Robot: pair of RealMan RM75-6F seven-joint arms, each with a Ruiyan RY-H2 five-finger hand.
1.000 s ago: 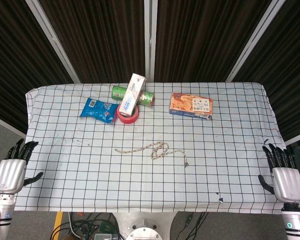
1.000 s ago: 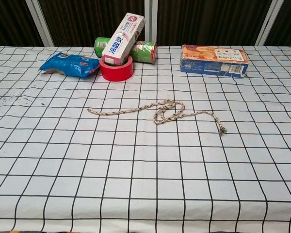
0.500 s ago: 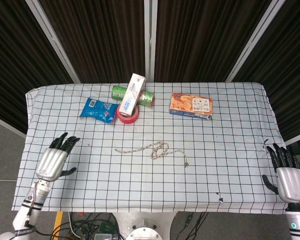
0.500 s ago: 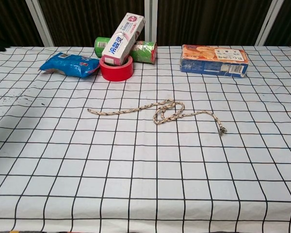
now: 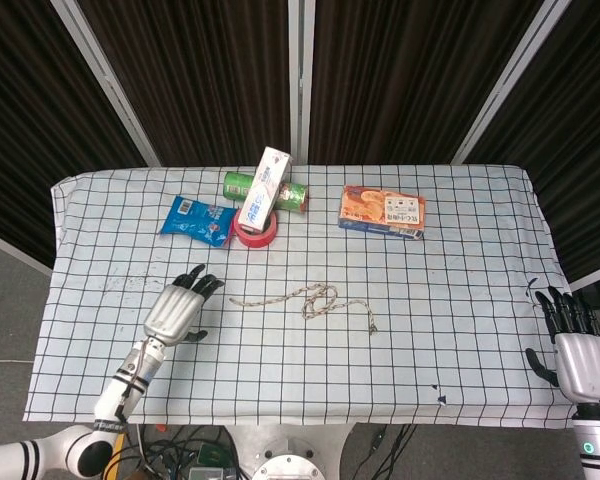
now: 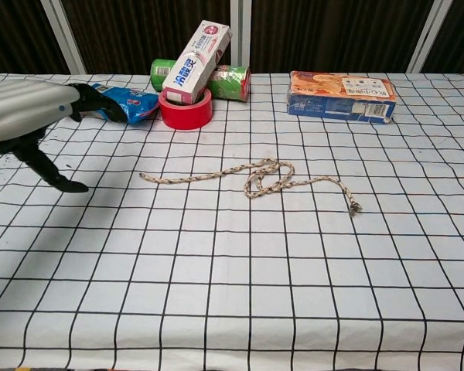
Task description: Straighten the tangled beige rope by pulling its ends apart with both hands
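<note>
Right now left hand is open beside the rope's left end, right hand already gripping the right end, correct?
Not quite. The right hand grips nothing: the head view shows it open at the table's right edge, far from the rope. The left hand is open beside the left end.

The worktop [image 5: 460, 300] wears a white cloth ruled in a black grid. Just right of the silver-backed, black-fingered left hand [image 5: 178, 306] lies the beige rope [image 5: 310, 299], flecked darker. Beyond that hand sit a blue packet [image 5: 197, 220], a red tape roll [image 5: 257, 233], a green can [image 5: 242, 185], a white-and-pink box [image 5: 264, 188] and an orange-and-blue carton [image 5: 382, 212].
</note>
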